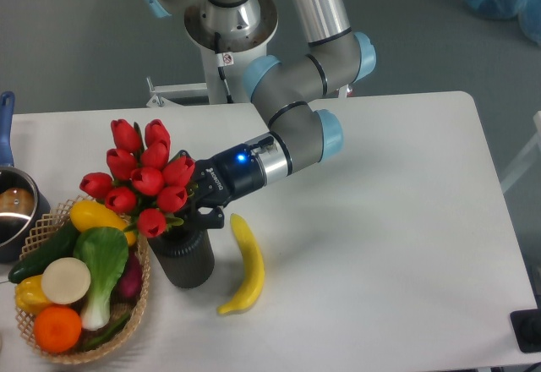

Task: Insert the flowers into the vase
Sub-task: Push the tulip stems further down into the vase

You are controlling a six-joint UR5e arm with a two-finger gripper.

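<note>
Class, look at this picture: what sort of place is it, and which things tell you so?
Probably a robotics lab set up as a pretend kitchen. A grey industrial robot arm is mounted by a plain white table, handling red artificial tulips beside a woven wicker basket of toy-like produce.

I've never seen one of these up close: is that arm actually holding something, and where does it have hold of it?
Yes, the end effector holds the flowers by the stems just below the buds, right above the vase.
</note>
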